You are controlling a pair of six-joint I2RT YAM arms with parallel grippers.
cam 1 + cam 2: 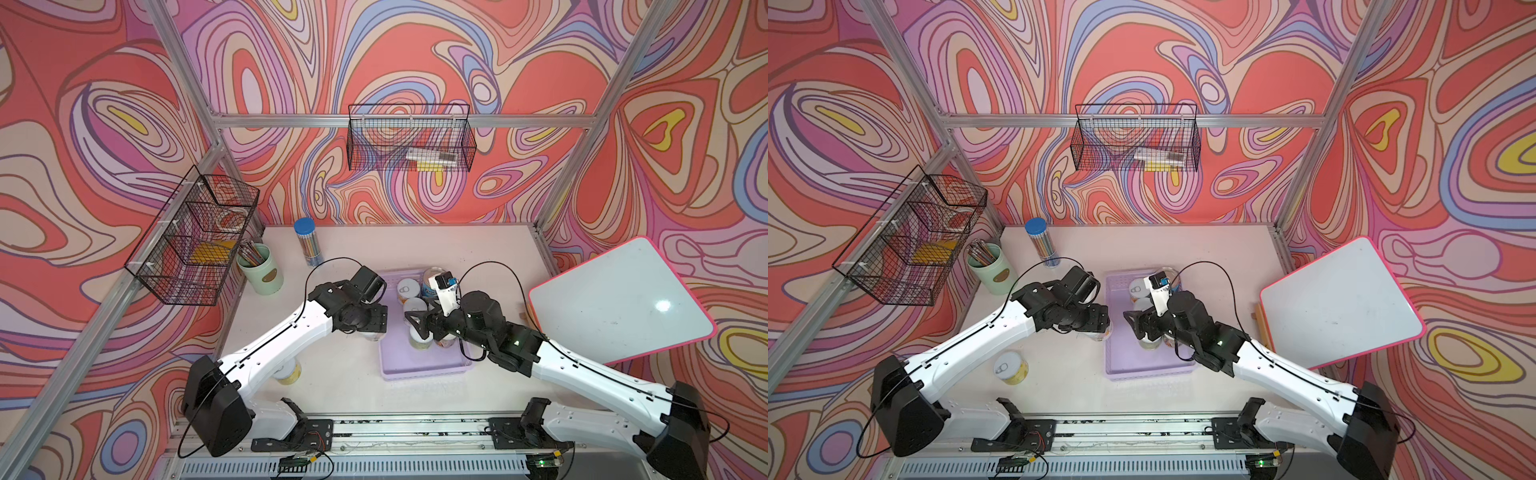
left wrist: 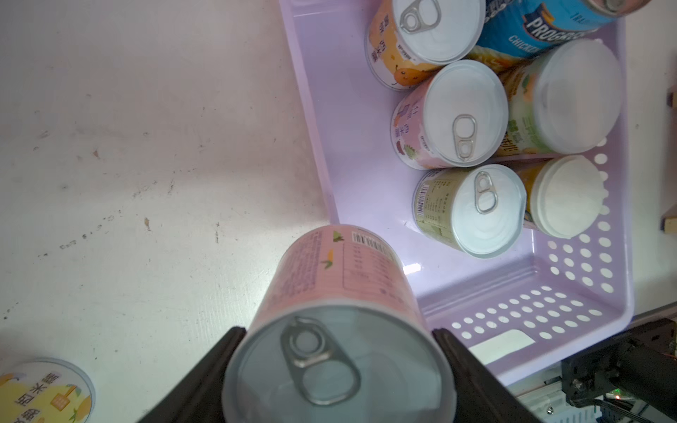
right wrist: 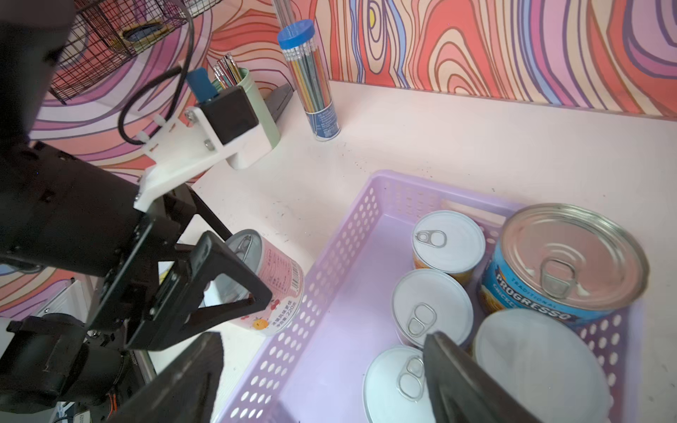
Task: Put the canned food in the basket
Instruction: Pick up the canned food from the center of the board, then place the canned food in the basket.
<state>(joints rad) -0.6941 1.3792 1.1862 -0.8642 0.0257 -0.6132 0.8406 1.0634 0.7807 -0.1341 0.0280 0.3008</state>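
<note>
In both top views the left gripper hangs just outside the basket, on the side facing its own arm. The right gripper hovers over the tins standing inside. A yellow can stands on the table, well apart from the basket.

In the left wrist view the jaws are clamped across the sides of a pink can. Its pull-tab top faces the camera and its base is just beside the basket's wall. Six tins, the blue can among them, crowd the side away from this arm, and the floor along the nearer wall and the end towards the robot is bare. The step in hand looks like carrying the can in. It would go best if the base is raised clear of the rim, moved over that bare floor, levelled and lowered until seated before the jaws let go.

In the right wrist view the pink can leans in the grip; whether it touches the wall cannot be told. The right gripper's fingers stand apart with nothing between them. That arm would do well to leave the bare strip free so the two do not meet
</note>
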